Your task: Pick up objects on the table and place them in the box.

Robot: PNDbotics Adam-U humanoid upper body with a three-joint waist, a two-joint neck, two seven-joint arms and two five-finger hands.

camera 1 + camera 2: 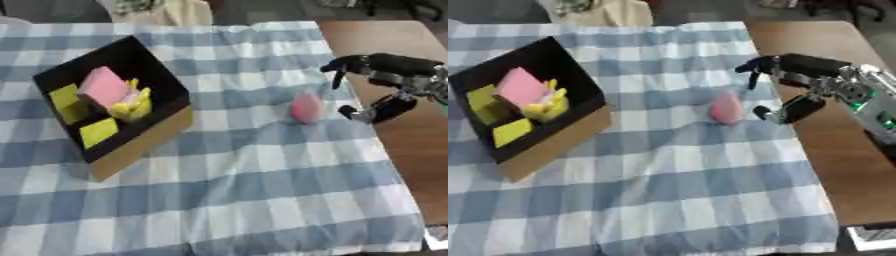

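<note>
The frames are soft, so the pink object [726, 108] on the blue-and-white checked cloth [262, 190] reads only as a small rounded lump, its surface detail lost. It lies right of the cloth's centre, well apart from the box [140, 145]. That box, black inside with cardboard-coloured walls, sits at the left, holding a pink block [103, 86], yellow blocks [98, 131] and a yellow shape [133, 104] too blurred to name. The right hand [807, 82] comes in from the right edge, its forearm partly cut off. It is spread wide, fingers [754, 66] above and thumb [785, 111] below, just beside the pink object and holding nothing. Contact cannot be made out. The left hand shows nowhere.
</note>
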